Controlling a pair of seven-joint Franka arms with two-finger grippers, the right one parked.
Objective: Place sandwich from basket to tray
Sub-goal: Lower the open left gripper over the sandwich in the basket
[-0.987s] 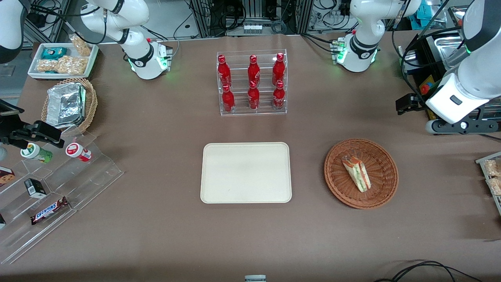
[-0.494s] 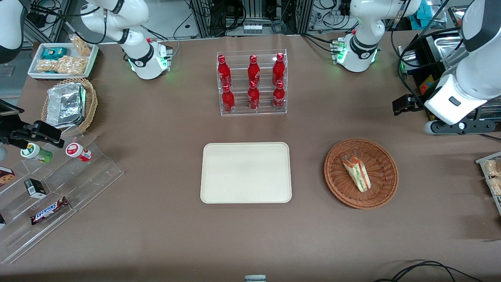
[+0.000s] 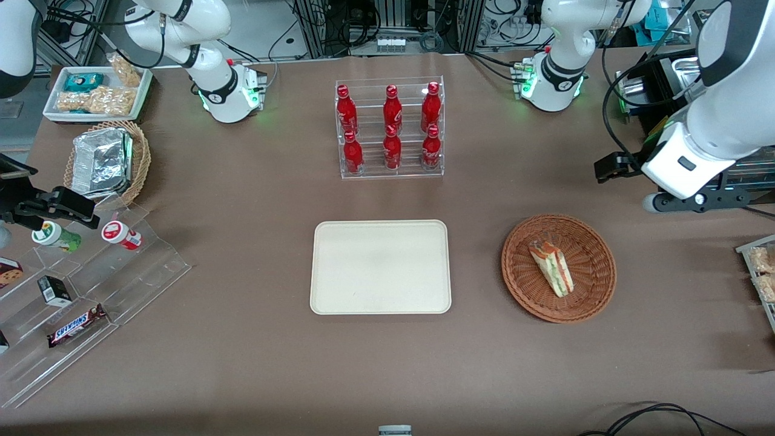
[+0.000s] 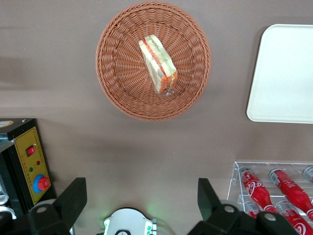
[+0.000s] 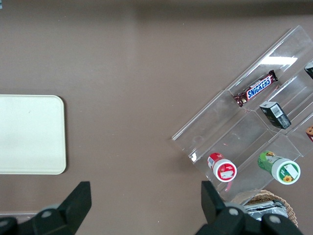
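Sandwich (image 3: pixel 551 268) lies mid-basket (image 3: pixel 590 242), wicker rim clear all round it. Basket sits beside tray (image 3: pixel 380 266), bare worktop strip betw. them, both around worktop's middle. Gripper (image 4: pixel 142 205) hangs high, farther from front cam than basket, fingers (image 4: pixel 73 200) spread wide, holding nothing.

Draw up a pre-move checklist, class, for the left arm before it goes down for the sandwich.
1. Sandwich lies in the wicker basket: ok.
2. Nothing covers the sandwich: ok.
3. Gripper open, fingers spread wide: ok.
4. Gripper over the sandwich: not ok; it hangs high, farther from the front camera than the basket.
5. Cream tray has bare room for the sandwich: ok.
6. Bottle rack stands off the basket-to-tray path: ok.
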